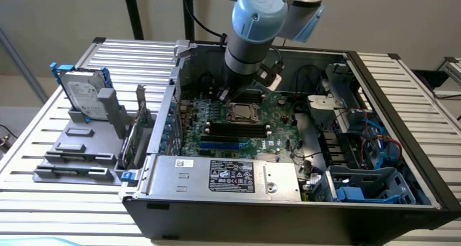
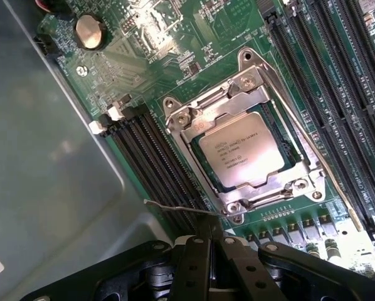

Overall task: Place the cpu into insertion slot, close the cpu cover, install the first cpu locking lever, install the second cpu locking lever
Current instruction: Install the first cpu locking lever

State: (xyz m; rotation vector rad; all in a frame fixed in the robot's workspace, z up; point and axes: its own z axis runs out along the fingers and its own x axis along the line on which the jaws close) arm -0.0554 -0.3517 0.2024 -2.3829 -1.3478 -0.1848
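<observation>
The cpu (image 2: 241, 150), silvery-beige with printed text, lies flat in the insertion slot (image 1: 243, 111) on the green motherboard. The cpu cover (image 2: 189, 120), a grey metal frame, is folded down around it. One thin wire locking lever (image 2: 175, 206) sticks out sideways from the socket's corner, and its inner end runs right at my fingertips. A second lever (image 2: 328, 182) lies along the socket's other side. My gripper (image 2: 209, 237) is shut, with the fingers pressed together beside the socket corner. In the exterior view the gripper (image 1: 229, 95) hangs just behind the socket.
Long black memory slots (image 2: 156, 157) flank the socket on both sides. A coin battery (image 2: 89, 32) sits further off. The grey case wall (image 2: 43, 188) is close by. A silver hard drive (image 1: 83, 92) stands outside on the exterior view's left, and the power supply (image 1: 230, 176) lies in front.
</observation>
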